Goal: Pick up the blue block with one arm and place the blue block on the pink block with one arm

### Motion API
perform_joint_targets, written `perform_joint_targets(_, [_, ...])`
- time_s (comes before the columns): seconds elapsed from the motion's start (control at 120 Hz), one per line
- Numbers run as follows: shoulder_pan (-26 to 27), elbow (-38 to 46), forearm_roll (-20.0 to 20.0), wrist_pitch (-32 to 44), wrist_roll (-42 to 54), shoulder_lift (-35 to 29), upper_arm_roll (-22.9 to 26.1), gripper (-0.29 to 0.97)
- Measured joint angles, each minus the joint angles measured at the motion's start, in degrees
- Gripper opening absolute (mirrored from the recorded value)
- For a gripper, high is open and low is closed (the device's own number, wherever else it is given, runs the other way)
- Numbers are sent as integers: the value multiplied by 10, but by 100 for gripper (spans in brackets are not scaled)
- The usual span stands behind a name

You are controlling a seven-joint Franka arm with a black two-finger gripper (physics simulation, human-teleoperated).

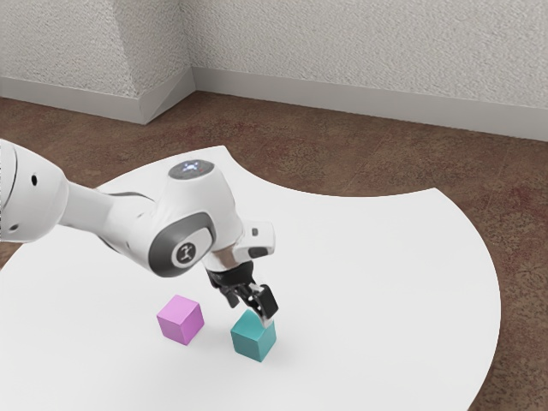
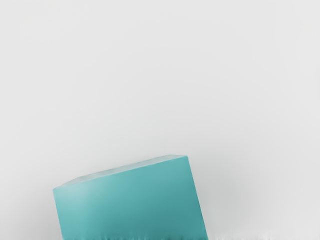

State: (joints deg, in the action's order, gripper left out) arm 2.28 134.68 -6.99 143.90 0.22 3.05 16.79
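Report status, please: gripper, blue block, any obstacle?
Gripper low at blue block. Blue block on table, apart from pink block. No obstacle between them.

A teal-blue block [image 2: 131,200] sits large and close, its edges tilted a little. It rests on a plain white table [image 2: 160,75] that stretches away beyond it.
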Motion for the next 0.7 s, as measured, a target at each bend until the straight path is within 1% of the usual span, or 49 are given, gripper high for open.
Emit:
perform_joint_targets(0.483, [-4, 7, -5, 22, -1, 29, -2, 67])
perform_joint_targets(0.7, [-4, 2, -5, 31, -1, 52, -5, 67])
